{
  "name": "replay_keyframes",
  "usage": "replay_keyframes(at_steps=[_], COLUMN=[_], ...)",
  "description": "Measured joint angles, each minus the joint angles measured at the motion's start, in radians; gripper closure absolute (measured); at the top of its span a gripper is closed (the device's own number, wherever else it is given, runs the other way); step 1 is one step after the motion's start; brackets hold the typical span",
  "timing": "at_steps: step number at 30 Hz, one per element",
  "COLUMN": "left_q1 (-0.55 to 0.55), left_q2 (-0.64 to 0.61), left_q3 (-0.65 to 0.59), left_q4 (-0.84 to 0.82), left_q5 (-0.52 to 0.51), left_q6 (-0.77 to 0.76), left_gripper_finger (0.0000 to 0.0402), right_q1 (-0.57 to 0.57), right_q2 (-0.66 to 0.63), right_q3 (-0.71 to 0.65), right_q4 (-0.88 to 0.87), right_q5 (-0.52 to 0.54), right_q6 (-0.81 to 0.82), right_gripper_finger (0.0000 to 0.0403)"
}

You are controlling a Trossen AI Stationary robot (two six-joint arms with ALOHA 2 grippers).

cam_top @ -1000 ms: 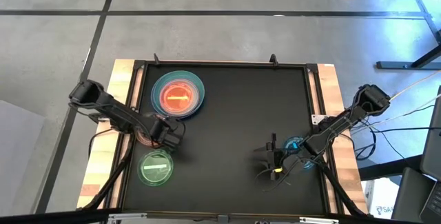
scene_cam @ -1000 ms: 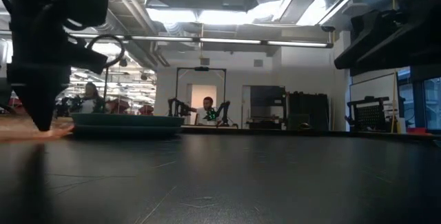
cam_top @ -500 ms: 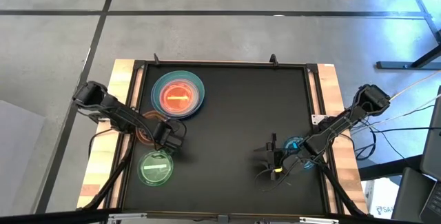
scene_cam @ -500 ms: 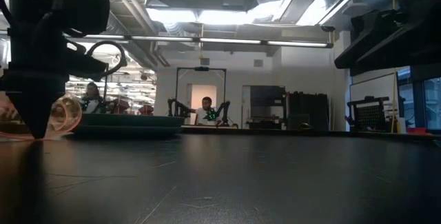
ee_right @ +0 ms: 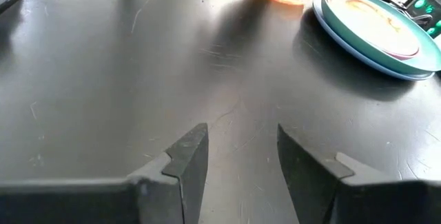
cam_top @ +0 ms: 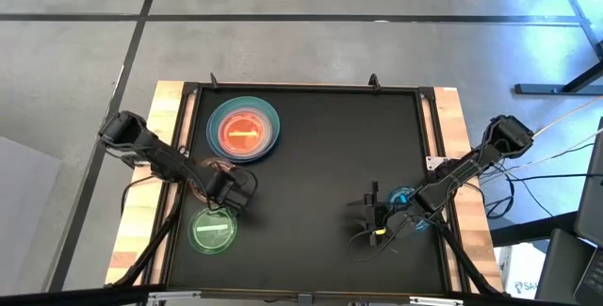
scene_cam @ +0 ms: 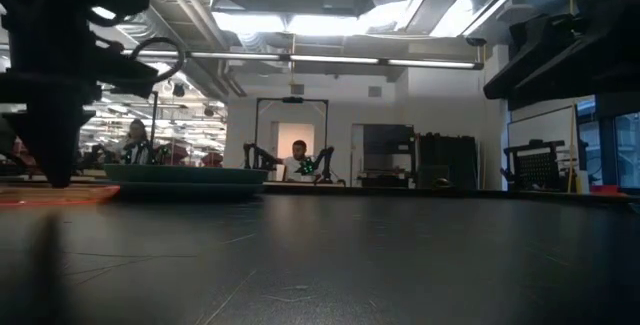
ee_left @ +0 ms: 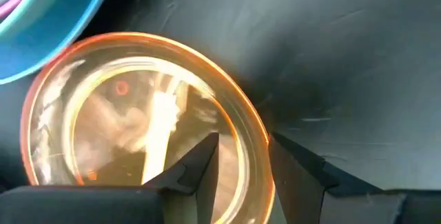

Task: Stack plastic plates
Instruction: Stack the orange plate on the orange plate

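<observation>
A stack of plates (cam_top: 243,129) stands at the table's far left: blue and teal below, a translucent red-orange one with a bar mark on top. A translucent orange plate (cam_top: 209,171) lies flat on the table just near of the stack. A translucent green plate (cam_top: 214,230) lies nearer still. My left gripper (cam_top: 224,191) is open over the orange plate's (ee_left: 138,114) right edge, fingers pointing down. My right gripper (cam_top: 369,214) waits open above bare table at the near right. My left gripper (ee_left: 242,162) comes from above with one finger (ee_left: 200,172) inside the orange plate and the other (ee_left: 303,176) outside its rim (ee_left: 260,148). The rim sits in the gap close to the outer finger; whether they touch I cannot tell. The plate (scene_cam: 55,194) lies flat on the table.
The black mat (cam_top: 330,155) has free room across its middle and far right. A wooden border (cam_top: 141,202) runs along the left side and another along the right. Cables lie beside the right arm (cam_top: 452,179). People sit in the room behind the table (scene_cam: 300,160).
Half a second ago the orange plate stood tipped, one edge raised off the table beside my left gripper; now it lies flat again. My left gripper has risen slightly. My right arm has kept still.
</observation>
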Motion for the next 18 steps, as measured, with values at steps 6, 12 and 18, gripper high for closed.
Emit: replay_keyframes(at_steps=[6, 12, 18], left_q1=[-0.024, -0.047, -0.054], left_q2=[0.000, 0.000, 0.000], left_q3=[0.010, 0.010, -0.037], left_q4=[-0.002, 0.010, 0.103], left_q5=[-0.001, -0.051, -0.058], left_q6=[-0.046, -0.066, -0.095], left_gripper_finger=[0.0280, 0.0280, 0.0280], right_q1=[0.000, 0.000, 0.000], right_q2=[0.000, 0.000, 0.000], right_q3=[0.000, 0.000, 0.000], right_q4=[0.008, 0.006, 0.000], right_q5=[0.000, 0.004, 0.004], right_q6=[0.011, 0.011, 0.017], right_gripper_finger=[0.0237, 0.0237, 0.0237])
